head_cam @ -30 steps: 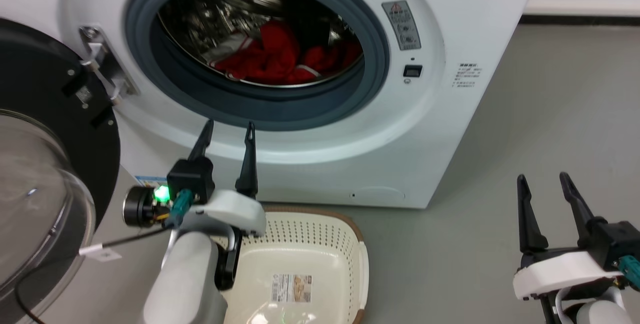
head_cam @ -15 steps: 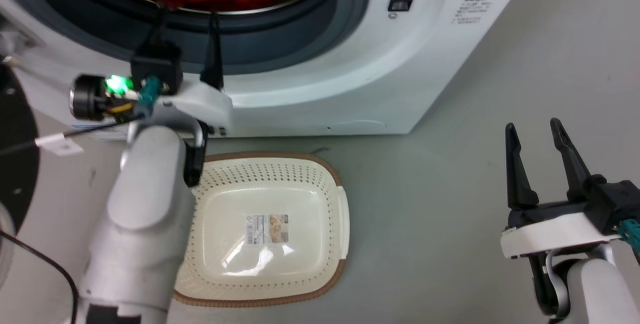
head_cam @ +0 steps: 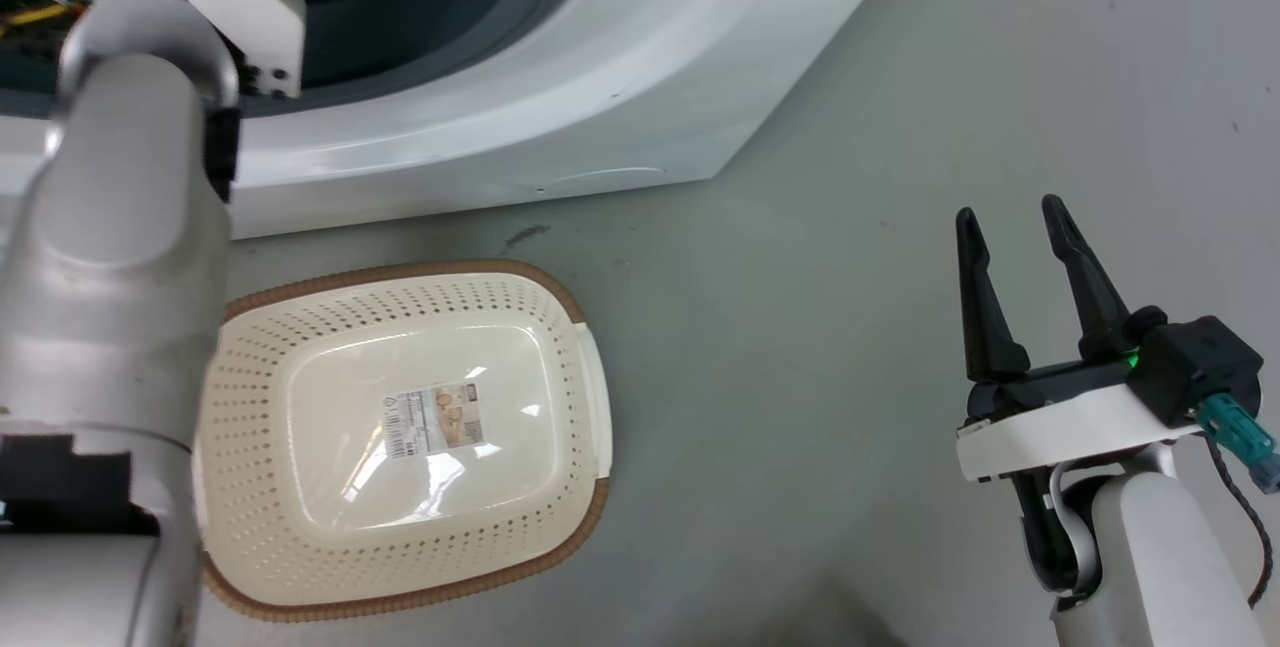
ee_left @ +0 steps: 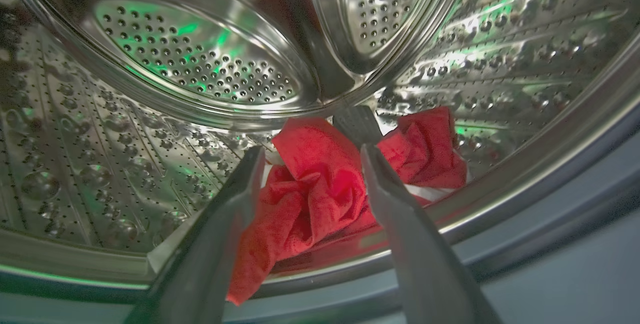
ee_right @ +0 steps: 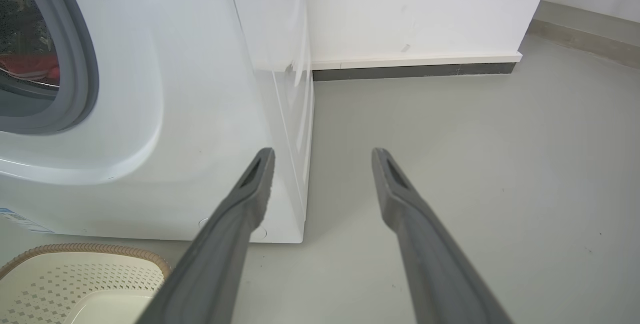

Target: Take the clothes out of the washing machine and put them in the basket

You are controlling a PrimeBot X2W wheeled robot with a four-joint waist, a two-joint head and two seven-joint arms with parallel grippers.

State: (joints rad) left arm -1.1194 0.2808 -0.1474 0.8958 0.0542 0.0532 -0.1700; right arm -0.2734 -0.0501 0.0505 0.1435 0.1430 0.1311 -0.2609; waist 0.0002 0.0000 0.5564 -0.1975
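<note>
Inside the drum's mouth: left gripper [ee_left: 312,149] spread before the clothes [ee_left: 320,184].
Largest, white washing machine [head_cam: 500,77] on grey floor [head_cam: 800,327], perforated steel drum [ee_left: 200,63] exposed. Just in front of it, cream basket [head_cam: 430,302] flat on the floor, brown-rimmed, paper label [head_cam: 435,419] on its bottom. Red clothes heaped low in the drum near the front lip, a white band showing. Left gripper fingers wide apart, framing the heap; contact not discernible. Right gripper [head_cam: 1008,207] well apart from the basket, nearly level above bare floor, fingers parted.
</note>
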